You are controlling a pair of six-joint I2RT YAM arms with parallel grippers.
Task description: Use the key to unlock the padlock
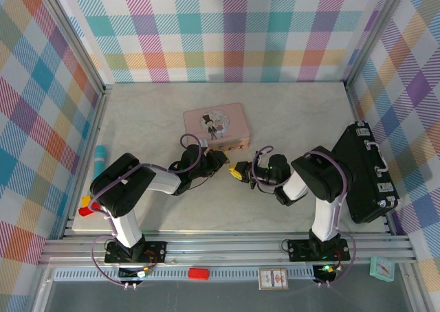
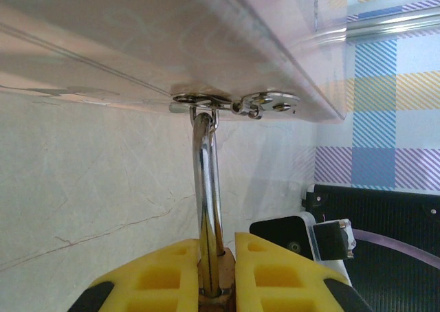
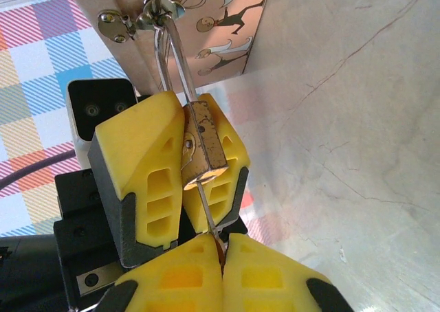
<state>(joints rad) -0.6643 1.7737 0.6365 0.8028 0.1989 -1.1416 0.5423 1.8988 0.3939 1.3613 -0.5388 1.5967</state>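
Note:
A small brass padlock (image 3: 205,147) hangs by its silver shackle (image 2: 207,202) from a silver latch (image 3: 155,13) on the pink tin (image 1: 214,128). My left gripper (image 2: 218,260) is shut on the padlock's body, its yellow fingers (image 3: 141,161) on either side. The key (image 3: 212,212), thin and dark grey, runs from my right gripper (image 3: 223,247) up into the bottom of the padlock. That gripper is shut on the key's head, which the pads mostly hide. From above, both grippers (image 1: 218,162) (image 1: 240,171) meet just in front of the tin.
A black case (image 1: 364,174) lies at the right edge, close to the right arm. At the left edge a teal-capped cylinder (image 1: 100,159) lies on the table, with a red and yellow item (image 1: 88,205) nearer to me. Checked walls enclose the table.

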